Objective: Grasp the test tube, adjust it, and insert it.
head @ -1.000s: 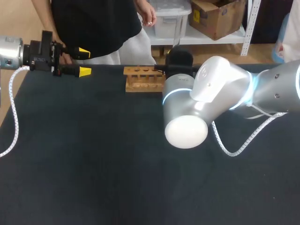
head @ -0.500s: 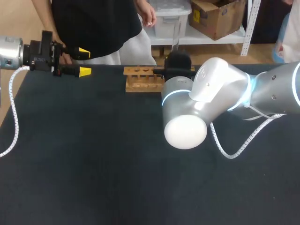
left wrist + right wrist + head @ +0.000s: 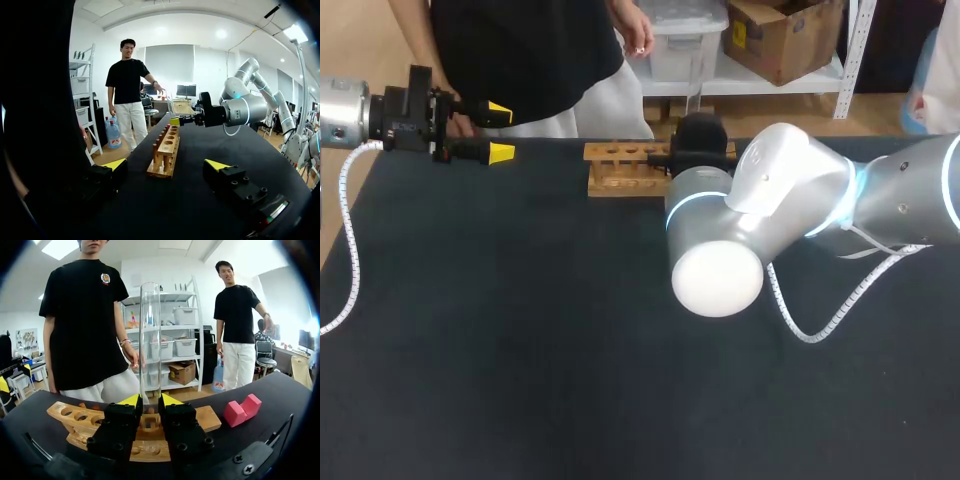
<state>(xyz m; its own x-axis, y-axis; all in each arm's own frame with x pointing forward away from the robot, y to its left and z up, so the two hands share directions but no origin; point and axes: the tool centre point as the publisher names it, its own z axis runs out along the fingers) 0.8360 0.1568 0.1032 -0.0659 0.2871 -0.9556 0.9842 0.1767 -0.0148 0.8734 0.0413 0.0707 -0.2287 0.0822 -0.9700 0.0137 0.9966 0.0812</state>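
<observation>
Right gripper (image 3: 150, 401): clamped on the test tube. We see both yellow-tipped fingers pressing its lower part from two sides.

Test tube (image 3: 150, 340): upright in that grip. Its open mouth rises well above the fingers, and its lower end is hidden behind them.

Handling: we judge it light, stiff and brittle. The clear glass looks smooth, so it is likely to slip or twist if the grip is loose, and it could crack if squeezed hard or knocked sideways.

Where to hold: low on the straight wall, as now, suits the upright pose. We would want enough of the bottom left free below the fingers to enter a hole, but the pictures do not show how much is.

Wooden rack (image 3: 70, 417): lies just under and ahead of the right gripper on the dark table (image 3: 520, 350), with a row of round holes along its top. We cannot tell whether the tube's tip has entered one.

Pink block (image 3: 242, 410): sits on the table past one end of the rack, apart from it.

Left gripper (image 3: 501, 130): fingers apart and holding nothing. It is at the table's far left edge, well away from the rack.

Step in hand: we judge the grasp and uprighting done, with the insertion at hand — a straight, slow descent into a hole.

Risk: a tube that is tilted or off-centre would catch the hole's rim.
</observation>
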